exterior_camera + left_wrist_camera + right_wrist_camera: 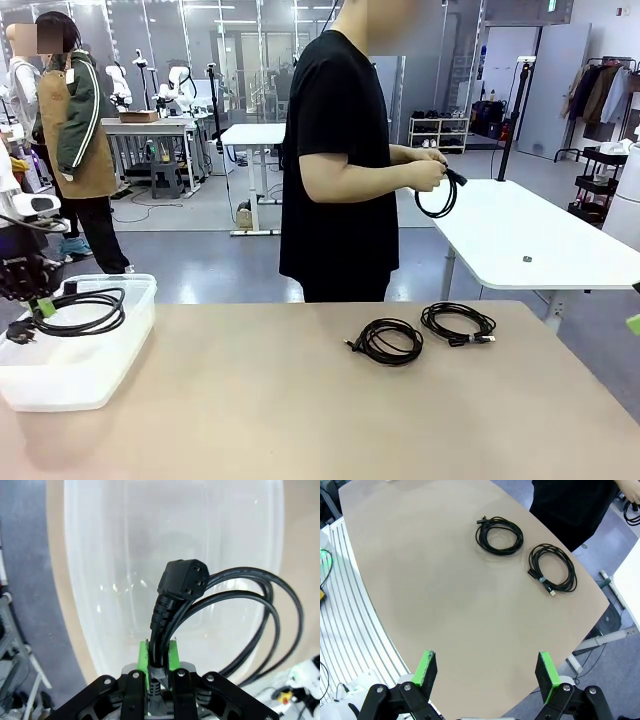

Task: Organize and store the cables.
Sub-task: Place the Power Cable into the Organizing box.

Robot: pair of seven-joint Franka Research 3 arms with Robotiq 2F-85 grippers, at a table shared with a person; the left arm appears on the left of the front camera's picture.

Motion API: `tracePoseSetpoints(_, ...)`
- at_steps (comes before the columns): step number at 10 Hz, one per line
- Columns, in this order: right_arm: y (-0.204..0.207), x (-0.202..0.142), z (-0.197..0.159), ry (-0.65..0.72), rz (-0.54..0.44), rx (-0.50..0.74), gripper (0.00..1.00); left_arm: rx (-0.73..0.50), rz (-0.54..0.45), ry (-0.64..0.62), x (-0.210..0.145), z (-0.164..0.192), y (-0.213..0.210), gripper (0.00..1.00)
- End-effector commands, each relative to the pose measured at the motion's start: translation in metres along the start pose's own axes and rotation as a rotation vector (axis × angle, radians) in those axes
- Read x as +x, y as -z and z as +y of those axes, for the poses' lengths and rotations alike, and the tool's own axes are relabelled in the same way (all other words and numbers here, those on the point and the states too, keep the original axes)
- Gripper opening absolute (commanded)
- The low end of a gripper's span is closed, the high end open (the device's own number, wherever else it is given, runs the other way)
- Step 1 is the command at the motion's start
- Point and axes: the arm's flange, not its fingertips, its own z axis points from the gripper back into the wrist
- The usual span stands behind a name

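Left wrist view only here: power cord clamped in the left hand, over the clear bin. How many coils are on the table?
Observer: Two. A left coil near the middle of the table and a right coil just beside it, apart.
Operator: Right hand state?
Observer: The right hand is open and empty, above the table.
Operator: Any other cables?
Observer: The person at the far side holds a third coil.

Left coil point(372, 341), right coil point(430, 322) flat on table point(250, 410); third coil point(182, 582) above bin point(60, 380); fourth coil point(455, 180) in person's hands point(425, 170).
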Motion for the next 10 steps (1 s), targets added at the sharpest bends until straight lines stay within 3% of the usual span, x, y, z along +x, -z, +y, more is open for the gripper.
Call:
tracePoseSetpoints(1, -0.001, 0.000, 0.000, -0.005, -0.003, 0.001, 1.00, -0.042, -0.023, -0.004, 0.001, 0.003, 0.013, 0.18)
tracePoseSetpoints(2, -0.001, 0.000, 0.000, -0.005, -0.003, 0.001, 1.00, -0.058, 0.002, 0.005, 0.002, 0.004, 0.021, 0.24)
tracePoseSetpoints(6, -0.001, 0.000, 0.000, -0.005, -0.003, 0.001, 1.00, -0.045, -0.011, 0.014, 0.005, 0.005, 0.024, 0.99)
tracePoseSetpoints(10, -0.001, 0.000, 0.000, -0.005, -0.003, 0.001, 1.00, -0.030, -0.006, -0.018, 0.001, 0.007, 0.016, 0.97)
